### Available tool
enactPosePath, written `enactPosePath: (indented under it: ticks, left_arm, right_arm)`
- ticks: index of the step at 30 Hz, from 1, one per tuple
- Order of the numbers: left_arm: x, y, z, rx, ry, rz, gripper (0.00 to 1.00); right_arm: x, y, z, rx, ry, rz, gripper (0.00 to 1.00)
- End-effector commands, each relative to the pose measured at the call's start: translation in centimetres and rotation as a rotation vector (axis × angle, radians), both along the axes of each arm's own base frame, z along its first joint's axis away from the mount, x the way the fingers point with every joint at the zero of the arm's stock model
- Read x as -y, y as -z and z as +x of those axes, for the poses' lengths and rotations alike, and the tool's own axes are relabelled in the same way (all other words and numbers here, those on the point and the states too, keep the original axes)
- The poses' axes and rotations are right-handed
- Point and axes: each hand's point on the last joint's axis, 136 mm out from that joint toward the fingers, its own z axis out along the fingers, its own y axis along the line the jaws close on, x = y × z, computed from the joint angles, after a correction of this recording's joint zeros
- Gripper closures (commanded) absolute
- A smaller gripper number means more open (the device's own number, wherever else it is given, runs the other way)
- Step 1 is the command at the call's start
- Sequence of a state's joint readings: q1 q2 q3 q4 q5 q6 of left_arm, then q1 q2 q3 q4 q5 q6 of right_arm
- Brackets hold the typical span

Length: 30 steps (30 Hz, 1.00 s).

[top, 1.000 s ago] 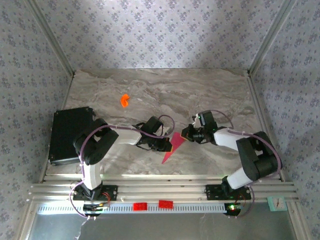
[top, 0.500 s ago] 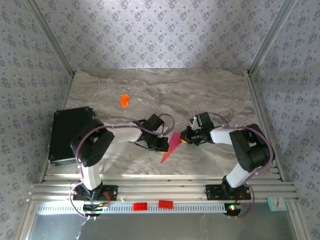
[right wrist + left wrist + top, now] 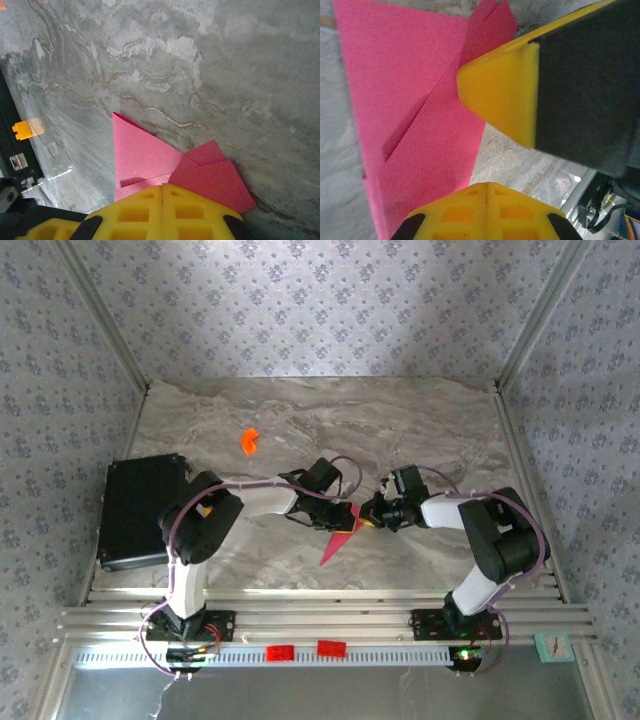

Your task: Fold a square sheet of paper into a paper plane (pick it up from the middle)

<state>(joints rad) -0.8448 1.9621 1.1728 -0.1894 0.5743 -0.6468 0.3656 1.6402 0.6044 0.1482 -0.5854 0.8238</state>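
Paper plane: part-folded, magenta, flat on marble tabletop. Left gripper at plane's wide end, left side. Jaws closed together, tips at the paper's edge, paper pinched. Right gripper at same end, right side. Jaws closed, tips over the folded flaps, hold on paper unclear. Plane's pointed tip lies away from both grippers.

No legible text — on any surface.
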Motion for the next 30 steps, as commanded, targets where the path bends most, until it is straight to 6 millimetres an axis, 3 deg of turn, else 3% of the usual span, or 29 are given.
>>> enactPosePath:
  ticks: [1, 9, 14, 18, 23, 27, 30]
  left_arm:
    - [-0.4, 1.3, -0.8, -0.016, 0.022, 0.073, 0.98]
    - [-5.6, 4.0, -4.3, -0.044, 0.032, 0.197, 0.98]
    - [-8.7, 4.2, -6.7, -0.047, 0.033, 0.243, 0.97]
    - [-10.1, 4.1, -7.7, -0.047, 0.030, 0.251, 0.97]
    - [-9.3, 1.7, -7.3, 0.003, 0.039, 0.185, 0.98]
    - [-7.4, -1.2, -5.2, 0.068, 0.013, 0.097, 0.99]
    - [-5.7, -2.3, -3.9, 0.065, -0.004, 0.031, 0.98]
  right_arm:
    - [2.4, 4.2, -2.6, -0.154, 0.057, -0.125, 1.00]
    - [3.1, 4.8, -3.0, -0.174, 0.052, -0.173, 1.00]
    - [3.2, 4.6, -3.0, -0.170, 0.045, -0.188, 1.00]
    - [3.0, 4.4, -2.8, -0.163, 0.038, -0.179, 1.00]
    - [2.9, 4.3, -2.7, -0.158, 0.035, -0.174, 1.00]
    - [2.9, 4.3, -2.7, -0.155, 0.037, -0.174, 1.00]
    - [2.9, 4.3, -2.8, -0.160, 0.036, -0.175, 1.00]
